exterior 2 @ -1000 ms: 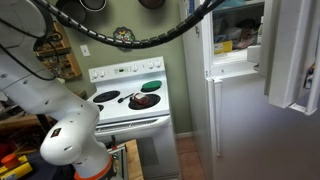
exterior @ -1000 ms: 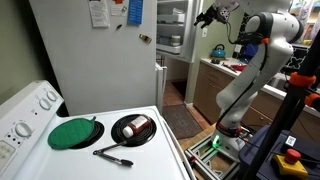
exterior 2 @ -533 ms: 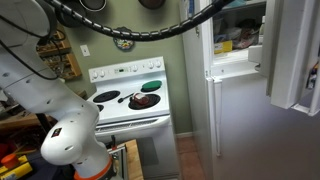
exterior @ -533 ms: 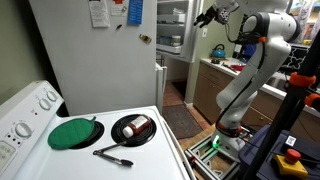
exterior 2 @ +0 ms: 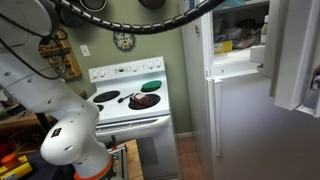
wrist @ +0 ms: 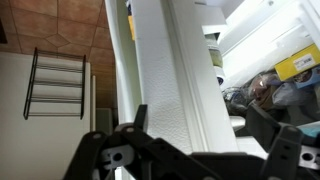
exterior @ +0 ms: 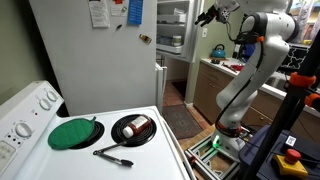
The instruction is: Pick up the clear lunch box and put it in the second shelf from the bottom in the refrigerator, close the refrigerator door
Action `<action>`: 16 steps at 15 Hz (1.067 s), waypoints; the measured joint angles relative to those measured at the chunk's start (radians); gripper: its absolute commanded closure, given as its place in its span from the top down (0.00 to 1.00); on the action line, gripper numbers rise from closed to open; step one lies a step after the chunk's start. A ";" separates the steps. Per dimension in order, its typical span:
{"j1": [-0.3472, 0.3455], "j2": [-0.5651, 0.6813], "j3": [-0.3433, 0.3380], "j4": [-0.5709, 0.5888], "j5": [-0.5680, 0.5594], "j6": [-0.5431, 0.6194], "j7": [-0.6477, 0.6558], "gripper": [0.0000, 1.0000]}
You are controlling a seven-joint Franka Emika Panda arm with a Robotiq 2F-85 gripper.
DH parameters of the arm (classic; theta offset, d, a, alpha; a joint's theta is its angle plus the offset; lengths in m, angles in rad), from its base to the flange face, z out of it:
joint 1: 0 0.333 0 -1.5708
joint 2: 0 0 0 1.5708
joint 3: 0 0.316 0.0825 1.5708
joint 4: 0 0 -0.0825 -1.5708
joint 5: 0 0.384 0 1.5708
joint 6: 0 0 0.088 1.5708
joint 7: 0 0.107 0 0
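The refrigerator (exterior: pixel 95 60) stands open, with papers and magnets on its broad face and white shelves (exterior: pixel 170 30) inside. Its interior also shows in an exterior view (exterior 2: pixel 235 35). The refrigerator door (exterior 2: pixel 296 50) is swung open, a tall white panel. My gripper (exterior: pixel 207 15) is high up, just in front of the open shelves. In the wrist view my gripper (wrist: pixel 200 128) is open, its fingers spread wide either side of a white panel edge (wrist: pixel 165 70). It holds nothing. I cannot make out the clear lunch box in any view.
A white stove (exterior: pixel 150 150) carries a small brown bottle (exterior: pixel 133 130), a round green pot holder and a dark utensil (exterior: pixel 112 155). A counter with a kettle (exterior: pixel 218 50) stands behind my arm. A mat (exterior: pixel 182 120) lies on the floor.
The refrigerator door's edge has shifted slightly to the right in an exterior view. My gripper has hardly moved.
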 measured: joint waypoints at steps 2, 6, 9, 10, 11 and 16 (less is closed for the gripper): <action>-0.008 0.009 -0.001 0.017 0.000 -0.002 0.000 1.00; -0.014 0.029 -0.002 0.037 0.004 -0.002 -0.001 1.00; -0.013 0.046 0.000 0.038 0.027 -0.033 0.000 1.00; -0.014 0.051 0.001 0.039 0.036 -0.051 0.000 1.00; -0.014 0.056 0.001 0.040 0.043 -0.065 0.000 1.00; -0.023 0.071 -0.001 0.085 0.089 -0.288 0.009 1.00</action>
